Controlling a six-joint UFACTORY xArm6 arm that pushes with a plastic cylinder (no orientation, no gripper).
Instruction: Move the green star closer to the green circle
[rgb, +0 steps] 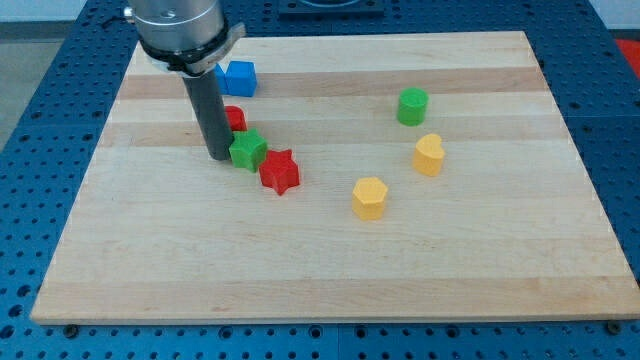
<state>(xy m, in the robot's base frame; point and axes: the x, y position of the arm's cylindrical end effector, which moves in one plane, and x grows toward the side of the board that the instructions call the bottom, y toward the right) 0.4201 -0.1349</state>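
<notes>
One green star (248, 150) is being touched on its left side by my tip (219, 157), nothing being gripped by the bare rod; the green circle (411, 106) is being kept well apart, toward the view's right

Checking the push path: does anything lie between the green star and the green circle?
Camera view: bare board between green star and green circle; red star sits just below that line.

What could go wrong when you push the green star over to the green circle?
The red star touches the green star on the side facing the green circle, so my tip, pressed against the green star's left, would probably shove both along. The star's points could also make it spin off my tip. The yellow blocks sit below the path and might get bumped.
</notes>
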